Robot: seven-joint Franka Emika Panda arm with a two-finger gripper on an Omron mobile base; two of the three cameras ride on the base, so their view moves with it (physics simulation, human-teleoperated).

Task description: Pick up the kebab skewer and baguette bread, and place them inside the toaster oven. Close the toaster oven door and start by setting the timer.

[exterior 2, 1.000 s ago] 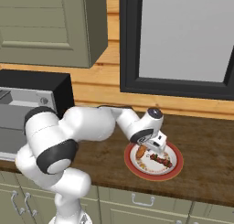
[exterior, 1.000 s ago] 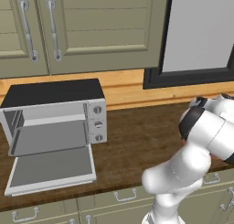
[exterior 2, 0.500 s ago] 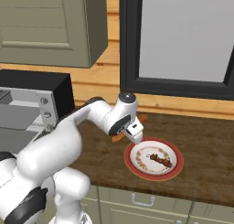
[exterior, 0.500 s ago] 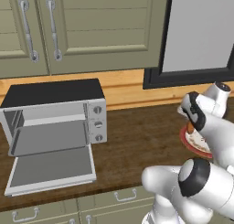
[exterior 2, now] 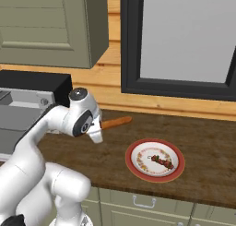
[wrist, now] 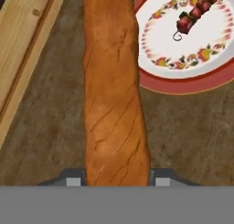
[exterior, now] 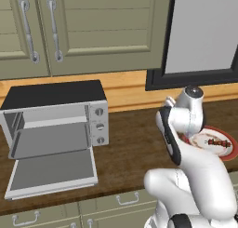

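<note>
My gripper (wrist: 114, 182) is shut on the baguette bread (wrist: 114, 90), a long orange-brown stick that runs up the hand view from between the fingertips (wrist: 73, 179). In the right base view the baguette (exterior 2: 115, 122) sticks out to the right of the gripper (exterior 2: 98, 128), held above the dark counter. The kebab skewer (exterior 2: 159, 160) lies on the red-rimmed plate (exterior 2: 138, 169), to the right of the gripper. The toaster oven (exterior: 56, 115) stands at the left, and its door (exterior: 51, 173) is dropped open and lies flat.
A wooden backsplash strip (wrist: 23, 49) runs along the back of the counter. A dark-framed window (exterior 2: 184, 40) hangs above the plate. Cabinets with bar handles (exterior: 56, 31) hang over the oven. Bare counter (exterior: 130, 143) lies between the oven and the plate.
The arm has swung left from over the plate toward the oven, carrying the baguette off the plate. The skewer stays on the plate.
</note>
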